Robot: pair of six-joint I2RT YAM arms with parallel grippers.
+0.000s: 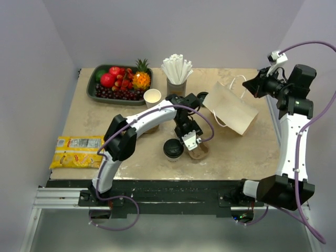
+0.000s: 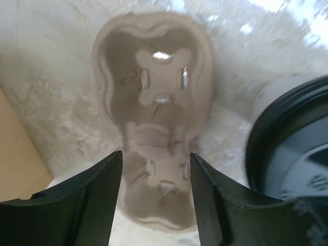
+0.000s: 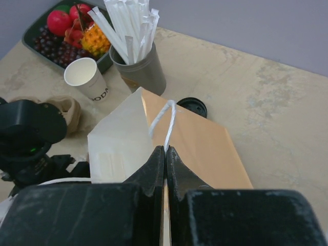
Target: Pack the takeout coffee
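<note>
The takeout coffee (image 1: 173, 148), a white cup with a black lid, stands upright near the table's front middle; its lid (image 2: 292, 154) fills the right edge of the left wrist view. Just right of it lies a brown pulp carrier (image 1: 199, 153). My left gripper (image 1: 191, 139) hangs over that carrier, open, its fingers (image 2: 97, 200) on either side of the far cup well, with nothing held. My right gripper (image 3: 165, 149) is shut on the white string handle (image 3: 169, 123) of the brown paper bag (image 1: 231, 107), which leans at the back right.
A grey cup of white straws (image 1: 177, 73), an open white paper cup (image 1: 152, 96) and a fruit tray (image 1: 94, 86) stand at the back. A loose black lid (image 3: 192, 106) lies by the bag. Another pulp carrier (image 3: 66, 110) sits under the left arm. A yellow packet (image 1: 77, 151) lies at the left.
</note>
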